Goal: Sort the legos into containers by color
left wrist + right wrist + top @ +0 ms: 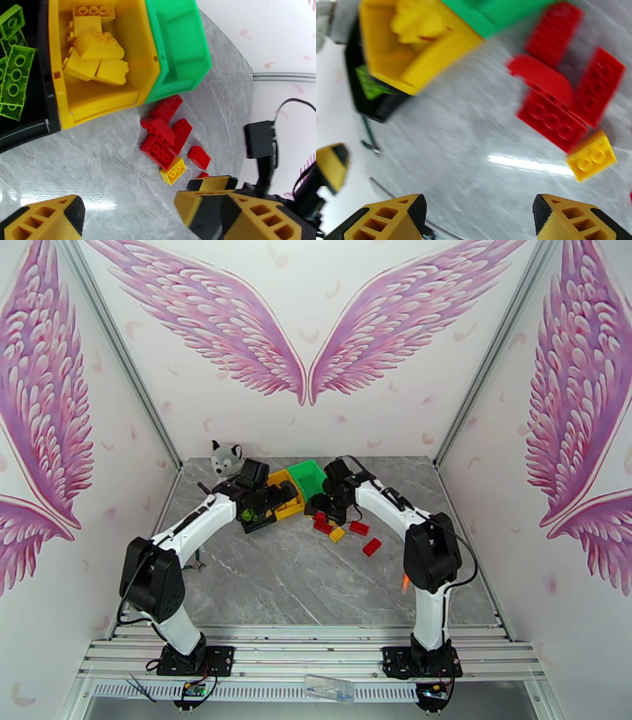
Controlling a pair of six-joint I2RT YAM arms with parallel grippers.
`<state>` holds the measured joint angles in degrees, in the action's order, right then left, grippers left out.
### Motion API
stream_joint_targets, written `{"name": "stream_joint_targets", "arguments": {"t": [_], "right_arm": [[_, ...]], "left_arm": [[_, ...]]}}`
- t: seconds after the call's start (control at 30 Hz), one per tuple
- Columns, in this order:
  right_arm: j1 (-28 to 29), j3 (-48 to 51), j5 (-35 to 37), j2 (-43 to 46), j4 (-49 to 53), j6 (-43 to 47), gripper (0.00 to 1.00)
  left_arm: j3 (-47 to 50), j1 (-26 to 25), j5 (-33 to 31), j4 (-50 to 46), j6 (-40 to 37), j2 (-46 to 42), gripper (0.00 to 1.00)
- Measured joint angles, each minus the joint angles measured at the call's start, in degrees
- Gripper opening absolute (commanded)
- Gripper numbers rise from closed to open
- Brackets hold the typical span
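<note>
Top view, left gripper (272,499): it is hovering over the black bin (257,526) at the left end of the joined row. Its fingers are too small here to read.
Top view, right gripper (320,507): it is hanging low just in front of the green bin (308,477). Red legos (359,528) and one yellow lego (337,534) are lying scattered on the grey marble table (316,587), just beside its fingers on the near side.
Top view, containers: the yellow bin (294,508) is sitting between the black and green ones. A plush husky (227,459) is standing just past the row, beyond the left fingers.
Left wrist, fingers (51,219): they are standing wide apart, with bare marble between them.
Left wrist, legos: ahead of the right finger, the studded red legos are lying in a tight cluster, touching one another, with the yellow lego at the cluster's nearest edge. Far ahead of the left finger, light green legos (14,75) are lying flat in the black bin. Chunky yellow legos (98,51) are piling up in the yellow bin beside it.
Right wrist, fingers (395,219): they are spread wide and gripping nothing, and the picture is blurring.
Right wrist, legos: the yellow lego is lying nearest, ahead of the right finger, touching the red cluster beyond it, where a curved piece is lying among the flat studded ones. Ahead of the left finger, the yellow bin is showing yellow pieces, and green is showing in the black bin beside it.
</note>
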<state>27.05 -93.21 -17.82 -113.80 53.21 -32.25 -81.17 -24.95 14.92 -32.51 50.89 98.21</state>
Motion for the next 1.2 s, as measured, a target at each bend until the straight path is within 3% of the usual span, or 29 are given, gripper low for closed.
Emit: {"name": "stream_joint_targets", "arguments": {"t": [0.2,0.57,1.0,1.2], "right_arm": [[1.6,6.3,7.0,-0.3,3.1,3.7,0.74],[1.7,2.6,16.1,-7.3,5.4,6.2,0.69],[-2.1,-5.4,17.4,-11.5,7.2,8.4,0.7],[-3.2,-7.4,17.2,-12.9,7.9,9.6,0.58]], "left_arm": [[1.8,-0.2,-1.1,0.2,0.3,0.0,0.95],[3.3,-0.2,-1.5,0.2,0.9,0.0,0.95],[3.2,-0.2,-1.5,0.7,1.9,0.0,0.95],[2.7,-0.2,-1.4,0.6,1.8,0.8,0.96]]}}
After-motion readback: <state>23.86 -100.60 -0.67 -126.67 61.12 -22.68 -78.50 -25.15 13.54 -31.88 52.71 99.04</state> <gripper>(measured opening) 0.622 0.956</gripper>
